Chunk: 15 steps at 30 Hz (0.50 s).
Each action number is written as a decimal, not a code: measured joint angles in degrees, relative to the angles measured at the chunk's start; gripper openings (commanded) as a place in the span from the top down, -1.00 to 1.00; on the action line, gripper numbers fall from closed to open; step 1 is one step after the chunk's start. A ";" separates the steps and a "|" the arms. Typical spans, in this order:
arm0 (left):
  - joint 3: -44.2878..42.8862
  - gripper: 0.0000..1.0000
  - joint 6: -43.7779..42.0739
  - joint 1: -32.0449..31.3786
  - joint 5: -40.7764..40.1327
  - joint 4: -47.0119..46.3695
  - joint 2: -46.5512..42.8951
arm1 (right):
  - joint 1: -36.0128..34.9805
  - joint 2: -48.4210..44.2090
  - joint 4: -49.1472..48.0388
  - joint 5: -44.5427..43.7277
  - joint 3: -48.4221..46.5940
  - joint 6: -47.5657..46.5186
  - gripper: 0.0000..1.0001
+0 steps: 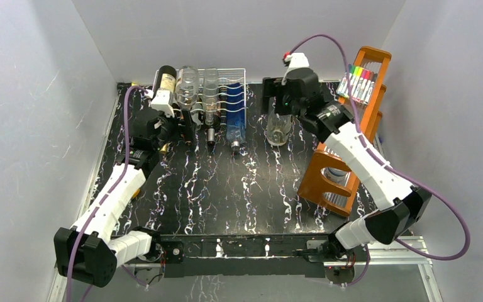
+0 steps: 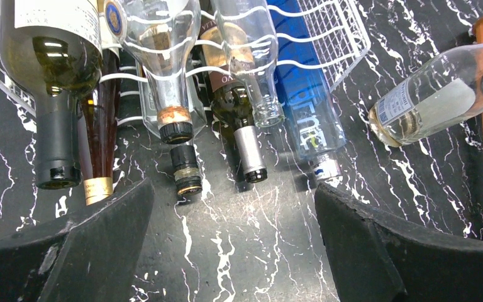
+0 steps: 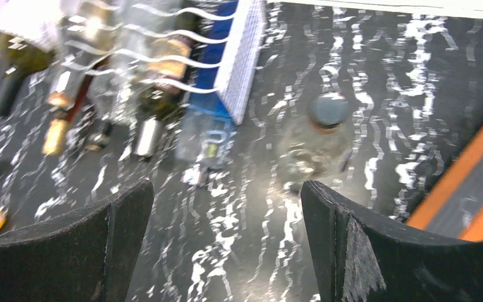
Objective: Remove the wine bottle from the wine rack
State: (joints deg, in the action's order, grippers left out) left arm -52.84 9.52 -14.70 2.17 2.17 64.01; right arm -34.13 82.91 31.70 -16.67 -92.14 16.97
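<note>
The wire wine rack [image 1: 231, 77] stands at the back of the table, with several bottles lying in it, necks toward me. A clear wine bottle [image 1: 279, 129] stands on the table to the right of the rack, apart from it. My right gripper [image 1: 278, 100] hovers just above this bottle, open and holding nothing. In the right wrist view the bottle [image 3: 319, 141] sits blurred beyond the open right gripper [image 3: 226, 189]. My left gripper [image 1: 185, 126] is open in front of the rack's left bottles. In its wrist view the left gripper [image 2: 233, 189] frames bare table, below the rack [image 2: 327, 38]; the bottle [image 2: 431, 97] shows at the right.
A tall orange wooden rack [image 1: 343, 151] holding coloured markers [image 1: 360, 82] stands right of the bottle, close to my right arm. A blue bottle [image 1: 235, 116] lies at the wire rack's right end. White walls enclose the table on three sides.
</note>
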 measured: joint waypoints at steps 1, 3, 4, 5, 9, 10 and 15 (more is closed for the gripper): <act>0.00 -0.97 -0.07 0.00 0.00 0.00 -0.37 | -2.19 -0.46 0.24 -0.52 0.04 0.74 -0.96; 0.00 -0.96 -0.13 0.00 -0.07 -0.07 -1.33 | -6.05 -0.70 0.24 -0.98 0.17 1.68 -0.96; 0.00 -0.96 -0.17 0.00 -0.24 -0.17 -1.99 | -8.50 -0.70 -0.17 -1.29 0.55 2.51 -0.96; 0.00 -0.97 -0.20 0.00 -0.39 -0.31 -2.38 | -9.97 -0.66 -0.46 -1.33 0.92 2.97 -0.96; 0.00 -0.97 -0.50 0.00 -2.49 -0.46 -3.41 | -15.63 2.05 -2.29 -1.90 1.77 5.40 -0.96; 0.00 -0.97 -0.55 0.00 -3.43 -0.44 -3.48 | -16.55 3.50 -3.26 -2.08 1.77 5.60 -0.96; 0.00 -0.97 -0.59 0.00 -8.61 -0.24 -3.56 | -18.51 13.05 -7.80 -1.42 0.74 6.14 -0.96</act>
State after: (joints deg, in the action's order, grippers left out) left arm -52.84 8.93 -14.70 -6.44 1.93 60.45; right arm -52.64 95.96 23.90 -18.09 -91.39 23.11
